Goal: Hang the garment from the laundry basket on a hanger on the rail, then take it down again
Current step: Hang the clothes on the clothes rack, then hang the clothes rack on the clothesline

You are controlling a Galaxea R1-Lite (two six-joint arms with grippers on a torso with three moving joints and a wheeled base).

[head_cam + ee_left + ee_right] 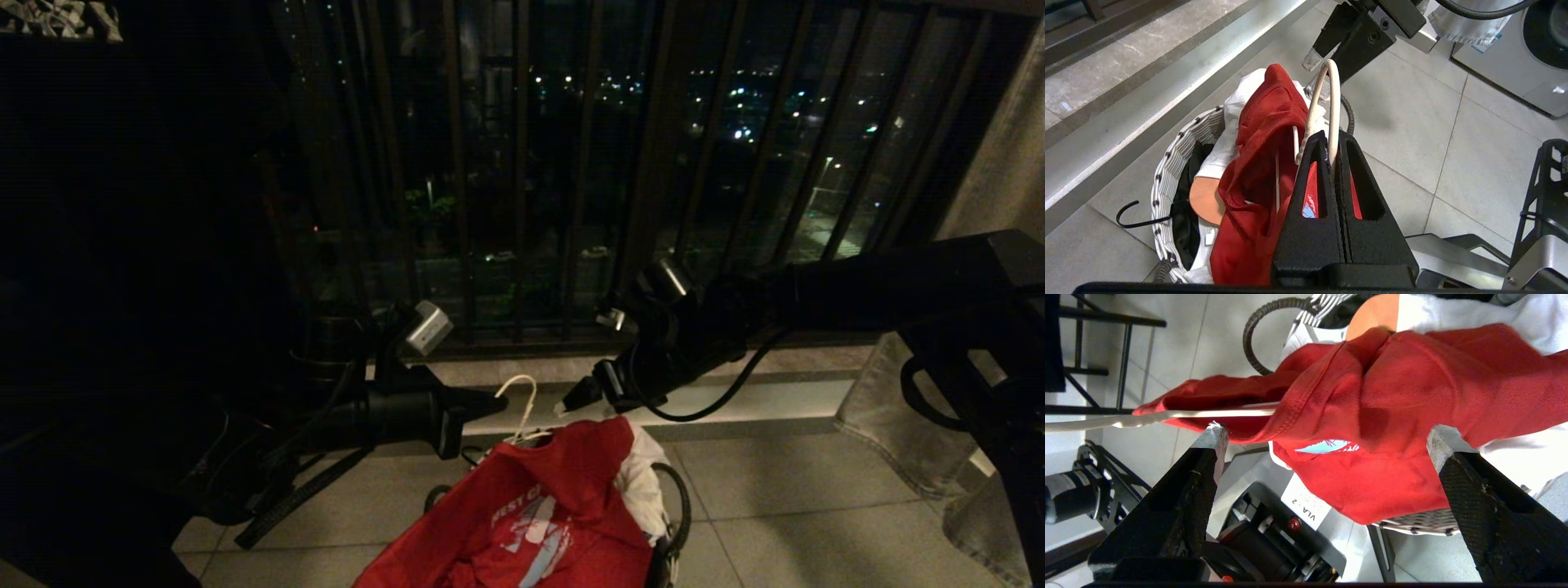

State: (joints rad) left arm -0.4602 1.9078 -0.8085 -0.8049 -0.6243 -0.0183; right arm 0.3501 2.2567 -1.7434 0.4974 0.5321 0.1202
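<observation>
- Red T-shirt with white lettering and a pale chest graphic, the garment (539,514): lay draped over the small round laundry basket with a white woven rim (1167,163) on the pale tiled floor (775,490), its collar end raised toward the two grippers.
- Thin white wire hanger (1327,102): hook loop stood up above the basket; one wire arm ran inside the red cloth, as the right wrist view showed (1167,414). Its long axis lay roughly level, across the right gripper's open span.
- Left gripper (1336,141): black fingers clenched on the free end of the hanger's hook, holding it upright over the basket.
- Right gripper (1327,445): fingers released and spread wide, nothing held between them; it hung just beside the hook, on the far side from the left gripper, fingertips toward the shirt's shoulder fold.
- Key relation: the shirt's shoulder seam lay directly ahead of the right fingertips, between the two pads and near them; the right arm was the nearer free one. Judged next need: close on that fold and draw it along the hanger's arm.
- White T-shirt (1237,106): lay under the red one in the basket.
- Dark balcony railing bars (522,163): stood behind; the rail was not in view.
</observation>
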